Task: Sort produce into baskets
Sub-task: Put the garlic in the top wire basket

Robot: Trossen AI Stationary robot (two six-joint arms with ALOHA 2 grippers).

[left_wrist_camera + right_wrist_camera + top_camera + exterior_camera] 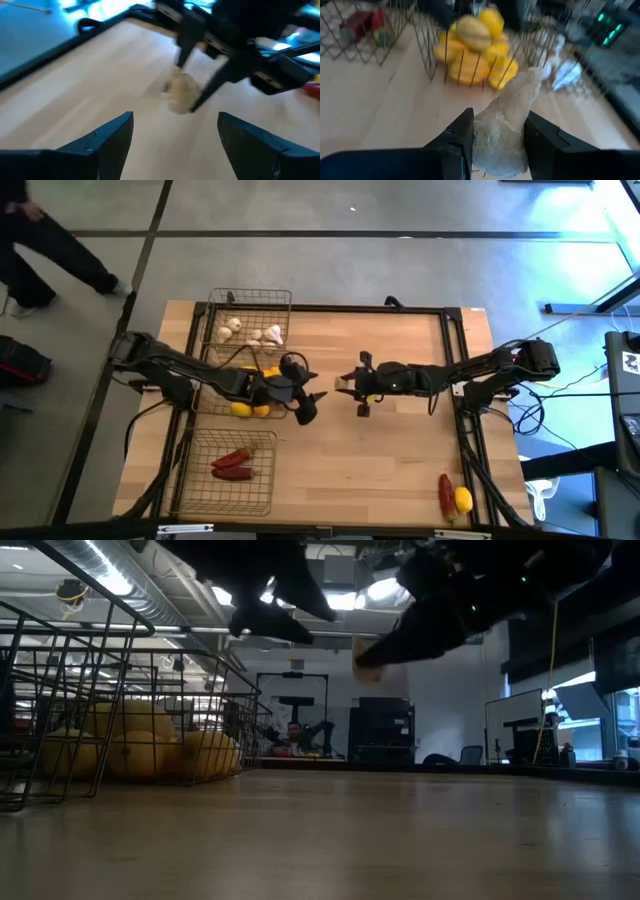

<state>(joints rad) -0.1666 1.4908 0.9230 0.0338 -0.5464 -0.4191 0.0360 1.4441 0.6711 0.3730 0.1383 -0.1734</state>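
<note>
The pale wooden table (380, 470) carries three shallow wire-mesh baskets (225, 470) in a line down its left side. The far basket (250, 302) holds whitish garlic bulbs (250, 332), the middle one (60, 690) yellow lemons (250, 408), and the near one long red chili peppers (233, 464). Near the table's front right corner a red chili pepper (444, 492) and a yellow lemon (463, 499) lie touching, outside any basket. Above mid-table, the right gripper (497, 132) is clamped on a whitish papery garlic bulb (507, 125), held off the wood and facing the lemon basket. Just beside it, the left gripper (175, 132) hangs at the middle basket's inner edge, its dark fingers (107, 137) spread apart and holding nothing, pointed toward the bulb.
</note>
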